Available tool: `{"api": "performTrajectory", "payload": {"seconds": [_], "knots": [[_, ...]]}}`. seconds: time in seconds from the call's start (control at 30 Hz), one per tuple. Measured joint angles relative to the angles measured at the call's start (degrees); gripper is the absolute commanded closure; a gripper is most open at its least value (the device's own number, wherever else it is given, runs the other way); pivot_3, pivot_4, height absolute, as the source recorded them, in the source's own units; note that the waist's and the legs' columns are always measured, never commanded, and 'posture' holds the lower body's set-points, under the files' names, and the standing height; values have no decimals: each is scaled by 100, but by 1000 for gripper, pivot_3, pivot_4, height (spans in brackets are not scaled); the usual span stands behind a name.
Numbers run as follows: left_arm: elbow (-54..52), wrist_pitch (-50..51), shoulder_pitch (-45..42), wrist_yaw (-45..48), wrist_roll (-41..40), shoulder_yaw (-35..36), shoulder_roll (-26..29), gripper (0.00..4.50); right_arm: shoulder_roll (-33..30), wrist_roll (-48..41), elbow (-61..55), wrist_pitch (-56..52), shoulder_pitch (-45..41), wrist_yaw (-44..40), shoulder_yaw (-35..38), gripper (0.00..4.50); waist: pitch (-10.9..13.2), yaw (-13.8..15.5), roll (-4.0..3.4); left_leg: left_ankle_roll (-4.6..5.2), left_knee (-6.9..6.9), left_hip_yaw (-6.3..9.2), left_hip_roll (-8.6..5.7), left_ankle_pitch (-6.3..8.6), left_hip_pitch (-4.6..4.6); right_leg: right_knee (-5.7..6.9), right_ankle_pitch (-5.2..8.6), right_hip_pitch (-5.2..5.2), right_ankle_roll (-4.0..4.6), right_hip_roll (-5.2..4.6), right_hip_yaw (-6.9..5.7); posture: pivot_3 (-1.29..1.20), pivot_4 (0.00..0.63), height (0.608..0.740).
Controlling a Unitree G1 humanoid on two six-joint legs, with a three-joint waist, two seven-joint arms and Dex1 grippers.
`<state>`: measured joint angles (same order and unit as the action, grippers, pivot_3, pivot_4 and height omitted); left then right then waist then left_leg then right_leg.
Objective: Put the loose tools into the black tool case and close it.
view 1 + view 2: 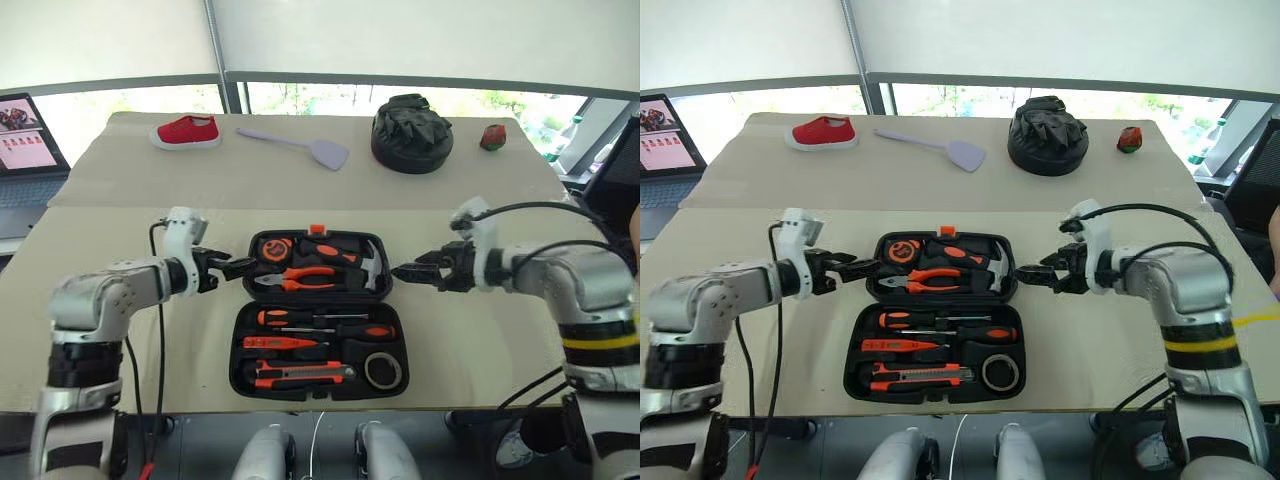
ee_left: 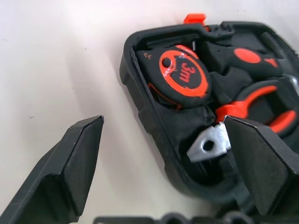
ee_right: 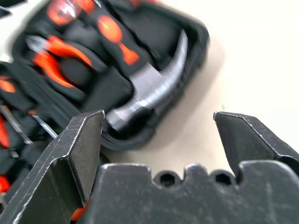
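The black tool case (image 1: pixel 237 345) lies open and flat in the middle of the table. Its near half holds two black-and-orange screwdrivers (image 1: pixel 300 318) (image 1: pixel 340 331), a slim orange screwdriver (image 1: pixel 285 343), the utility knife (image 1: pixel 300 375) and the grey tape ring (image 1: pixel 383 371). In the far half sit a tape measure (image 2: pixel 182 74), pliers (image 1: pixel 310 278) and a hammer (image 3: pixel 149 88). My left gripper (image 1: pixel 243 268) is open at the far half's left edge. My right gripper (image 1: pixel 400 272) is open at its right edge. Neither holds anything.
Along the table's far side lie a red shoe (image 1: pixel 186 131), a pale lilac spatula (image 1: pixel 300 146), a round black fabric bundle (image 1: pixel 411 132) and a small red-and-green object (image 1: pixel 493 137). A laptop (image 1: pixel 25 140) stands off to the left. The table's front edge runs just below the case.
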<state>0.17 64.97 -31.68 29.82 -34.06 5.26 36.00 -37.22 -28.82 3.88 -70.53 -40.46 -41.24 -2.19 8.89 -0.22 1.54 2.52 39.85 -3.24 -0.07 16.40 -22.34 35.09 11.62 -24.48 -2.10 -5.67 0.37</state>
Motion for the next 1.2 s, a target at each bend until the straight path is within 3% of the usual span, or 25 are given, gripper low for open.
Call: {"api": "performTrajectory", "payload": {"seconds": [0.1,0.2,0.27,0.37,0.53,0.73,0.83,0.97,1.2], "knots": [[208,-26,-107,-22,156,-149,-32,75,159,107,262,-1,-184,95,-119,107,0,-33,0,-5,-2,2,1,-3,-5,0,0,-4,0,1,-2,0,150,740],[480,-32,-343,114,262,-259,-27,809,232,326,594,14,-319,148,-387,0,0,-49,0,-7,-2,3,0,-4,-13,-3,0,-9,-2,0,-6,0,150,740],[544,-8,-418,197,274,-317,-28,1560,231,414,679,58,-362,136,-539,0,0,-48,0,-5,0,2,0,-3,-13,-2,-1,-8,-3,-2,-4,0,150,740],[630,122,-526,234,269,-324,-29,2604,270,497,705,58,-437,128,-642,742,0,-51,0,-4,0,3,1,-2,-8,-1,-3,-6,-5,-1,-3,0,150,740],[600,397,-533,290,244,-184,84,4465,433,511,794,-2,-549,141,-746,2527,0,-55,0,-5,0,5,2,-3,39,1,-2,27,-4,-1,6,0,150,740],[969,466,-445,232,215,325,-258,4500,753,497,1311,-122,-691,199,-506,4366,-55,-62,45,-6,0,3,4,-4,94,4,-7,71,3,-1,15,0,150,740],[1202,264,-369,238,162,687,-482,4500,923,496,1590,-45,-696,314,-100,4445,-60,-39,46,-8,-3,8,3,-3,121,-4,-7,105,3,-11,7,0,150,740],[1237,-384,-127,320,88,1033,-738,4500,1061,488,1499,680,-409,294,213,4445,-60,-40,46,-19,-6,6,-3,-9,91,10,-10,62,5,-35,5,0,150,740],[894,-2936,726,1414,259,1107,-897,4500,1019,1073,383,3767,704,-63,120,4445,-54,-50,39,-92,-8,-1,-10,-54,-70,68,-16,-112,12,-34,1,0,150,740]]}}
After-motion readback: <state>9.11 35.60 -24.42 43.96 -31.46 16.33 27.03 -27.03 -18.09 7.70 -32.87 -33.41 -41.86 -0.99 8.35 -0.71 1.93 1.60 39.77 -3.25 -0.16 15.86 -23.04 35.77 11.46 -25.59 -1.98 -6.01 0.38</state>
